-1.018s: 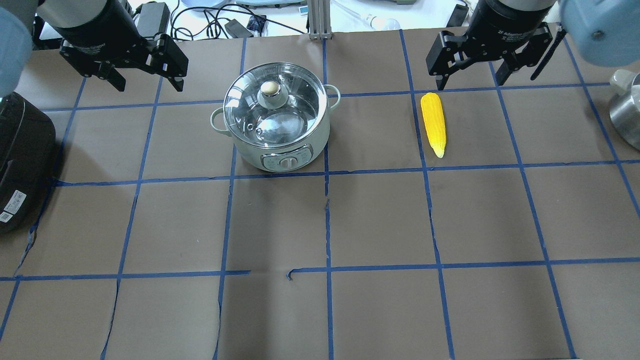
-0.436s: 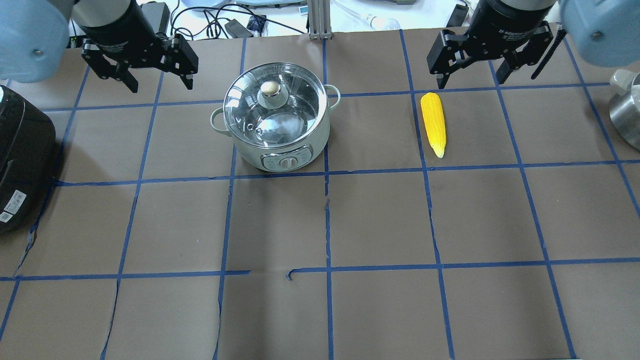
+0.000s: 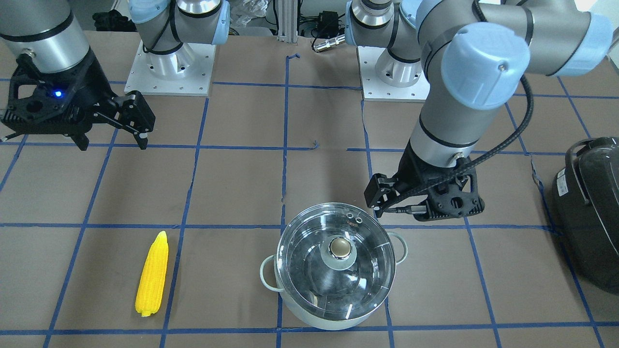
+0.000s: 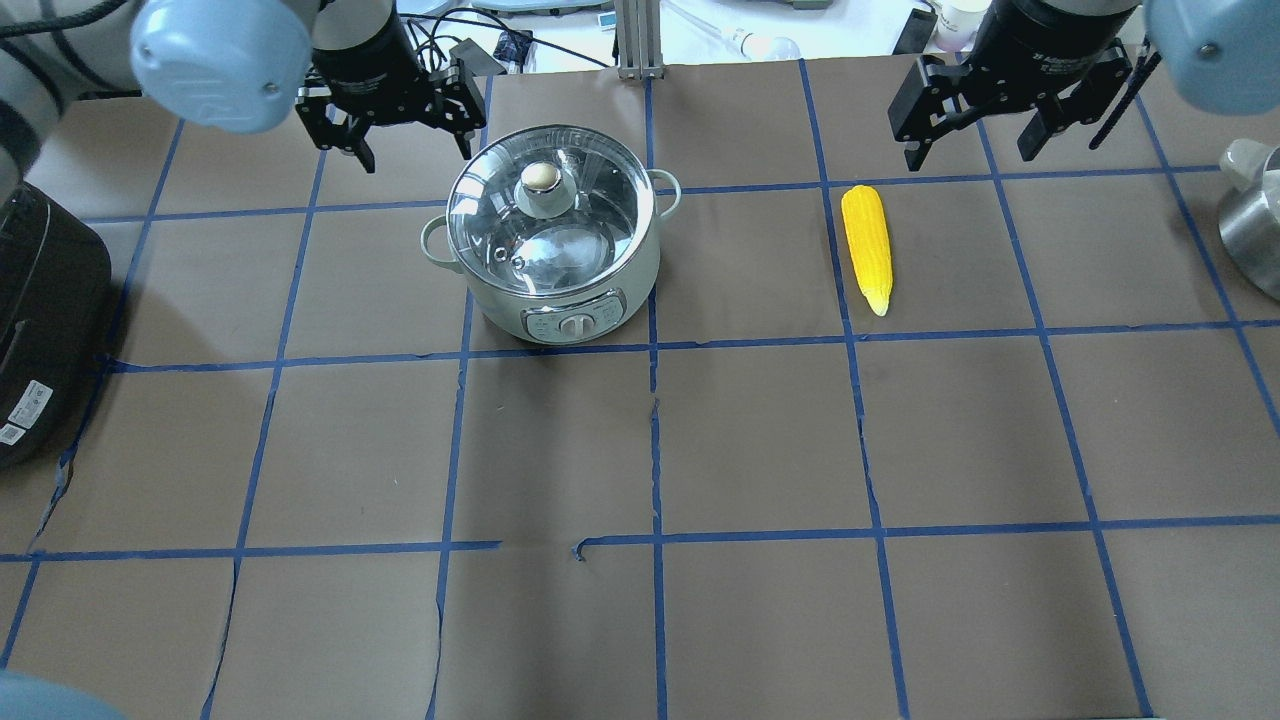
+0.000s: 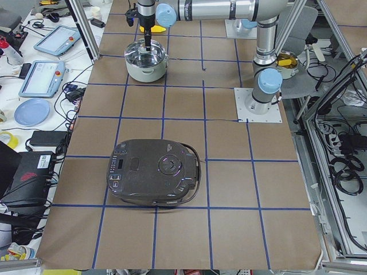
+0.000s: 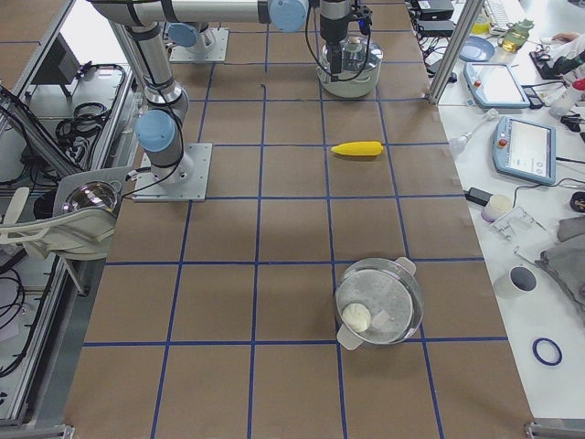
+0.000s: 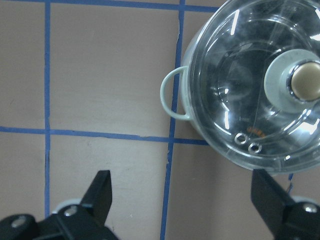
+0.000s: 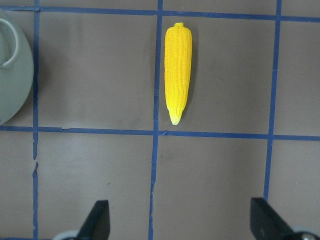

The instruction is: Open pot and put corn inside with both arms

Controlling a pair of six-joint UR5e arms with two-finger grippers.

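The pot (image 4: 560, 280) stands at the table's far middle with its glass lid (image 4: 590, 215) on and the brass knob (image 4: 541, 177) upright; it also shows in the front view (image 3: 338, 319) and the left wrist view (image 7: 220, 75). My left gripper (image 4: 413, 150) is open and empty, hovering just left of and behind the pot, apart from it (image 3: 428, 205) (image 7: 181, 180). The yellow corn (image 4: 866, 245) lies on the paper to the pot's right (image 3: 152, 273) (image 8: 178, 70). My right gripper (image 4: 970, 155) is open and empty, above and slightly behind the corn (image 3: 112, 141) (image 8: 180, 207).
A dark grey rounded appliance (image 4: 40, 320) sits at the table's left edge (image 5: 155, 172). A second steel pot, with no lid on, stands at the right end (image 4: 1255, 230). Cables and tablets lie beyond the far edge.
My left arm has swung right, from the far left corner to just beside the pot. My right gripper has shifted slightly right and farther back. Both stay open. Pot and corn have not moved.
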